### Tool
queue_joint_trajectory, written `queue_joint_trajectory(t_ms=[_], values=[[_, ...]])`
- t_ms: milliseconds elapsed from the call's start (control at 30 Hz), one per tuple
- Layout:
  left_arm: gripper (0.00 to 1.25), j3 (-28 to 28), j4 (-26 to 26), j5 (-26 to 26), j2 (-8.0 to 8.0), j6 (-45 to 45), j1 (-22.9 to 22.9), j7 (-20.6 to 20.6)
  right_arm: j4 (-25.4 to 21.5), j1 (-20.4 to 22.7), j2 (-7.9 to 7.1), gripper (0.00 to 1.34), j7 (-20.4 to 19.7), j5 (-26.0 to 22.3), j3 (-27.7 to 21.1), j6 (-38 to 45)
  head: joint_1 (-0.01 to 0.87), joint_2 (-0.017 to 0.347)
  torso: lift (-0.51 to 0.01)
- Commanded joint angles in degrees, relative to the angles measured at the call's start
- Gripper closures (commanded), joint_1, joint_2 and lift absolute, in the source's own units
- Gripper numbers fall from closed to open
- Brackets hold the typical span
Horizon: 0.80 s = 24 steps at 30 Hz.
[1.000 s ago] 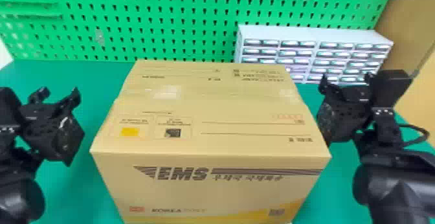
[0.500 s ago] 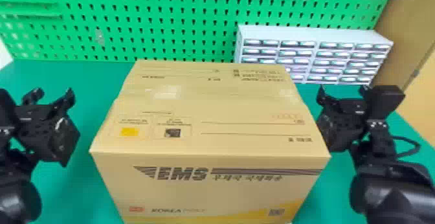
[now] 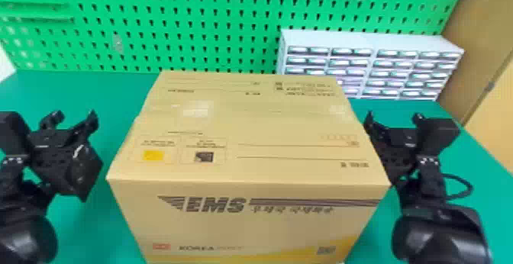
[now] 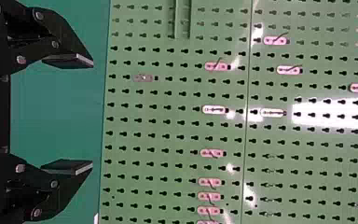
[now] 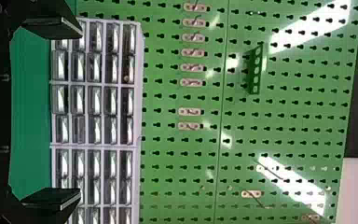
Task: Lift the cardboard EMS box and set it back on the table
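Note:
The cardboard EMS box (image 3: 248, 129) stands upright on the green table (image 3: 87, 91), between the two arms. At its left, my left gripper (image 3: 72, 122) is separated from the box by a strip of table. My right gripper (image 3: 393, 120) is close beside the box's right side; whether they touch I cannot tell. In the left wrist view the left gripper (image 4: 93, 114) has its fingers wide apart with nothing between them. The right gripper (image 5: 81, 114) in the right wrist view is likewise open and holds nothing.
A drawer cabinet (image 3: 362, 42) stands at the back right, behind the box. The green pegboard (image 3: 229, 23) with several small hooks rises along the table's rear edge. A wooden panel (image 3: 477, 42) borders the right side.
My right gripper moved down a little in the head view, staying beside the box. The left gripper shifted slightly, first outward and then back toward the box. The box has kept its place.

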Motion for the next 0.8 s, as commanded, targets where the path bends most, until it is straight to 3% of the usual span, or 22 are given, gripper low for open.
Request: queue_joint_trajectory(t_ms=[0,267,767], values=[[0.48,-0.69,-0.06,-0.18,-0.02,-0.13,-0.21,0.01,0.74,0.02,0.17,0.11,-2.31,0.32,1.27,-0.90,0.678,-0.015,-0.093],[0.48,-3.06,-0.32,-0.10,-0.02,-0.04,-0.57,0.10,1.00,-0.25,0.17,0.11,-9.42,-0.04,6.19,-0.98,0.678,-0.015,-0.093],[0.48,-6.58,-0.41,-0.01,-0.02,0.31,-1.27,0.89,2.24,-1.21,0.17,0.12,-9.86,-0.12,11.03,-0.81,0.678,-0.015,-0.093]])
